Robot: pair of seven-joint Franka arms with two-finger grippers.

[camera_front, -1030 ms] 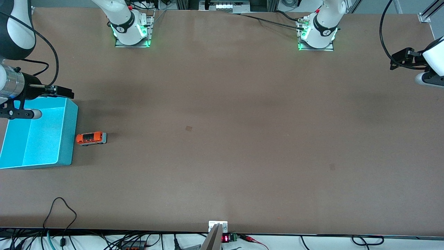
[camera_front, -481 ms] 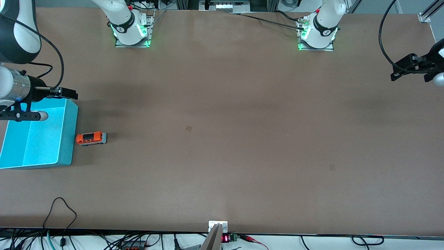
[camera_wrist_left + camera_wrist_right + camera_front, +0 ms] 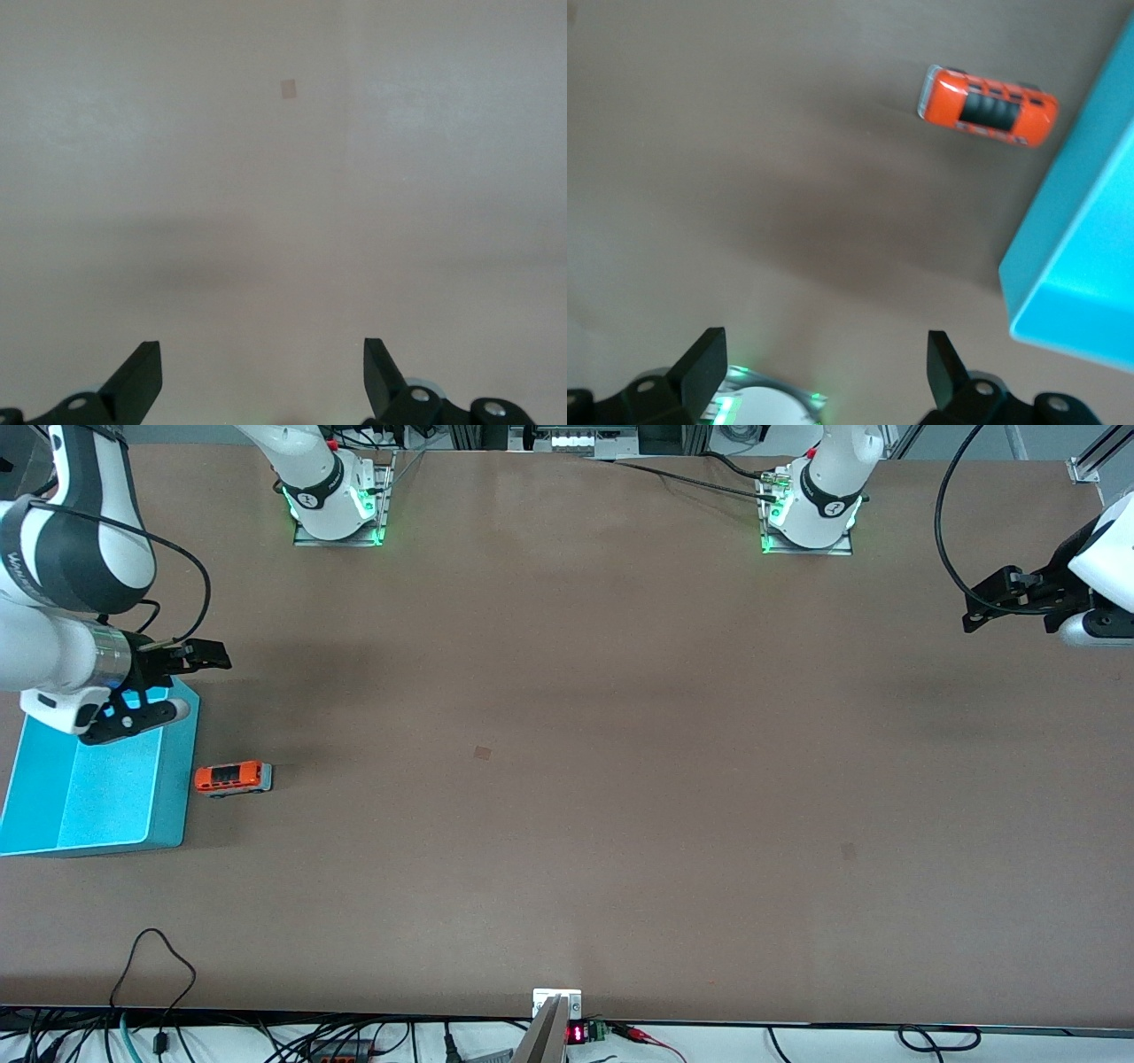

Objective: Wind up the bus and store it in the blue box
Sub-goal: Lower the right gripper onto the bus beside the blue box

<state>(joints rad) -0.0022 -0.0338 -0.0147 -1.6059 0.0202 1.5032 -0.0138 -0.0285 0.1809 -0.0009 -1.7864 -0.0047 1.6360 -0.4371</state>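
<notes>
- Right gripper, seen from the front, hangs empty with its fingers spread, over the corner of the blue box farthest from the camera, at the right arm's end of the table; the bus stands on its wheels on the table just beside the box's long wall, apart from it; the left gripper waits in the air over the left arm's end of the table, well apart from both
- Left wrist view: the left gripper has its fingers parted and nothing between them; only bare table and a small pale mark lie below
- Right wrist view: the right gripper is spread wide and empty; the bus lies ahead of the fingers, near the corner of the blue box
- Progress, as I judge it: nothing is done yet; the bus is untouched and outside the box; grasping, winding and storing all remain
</notes>
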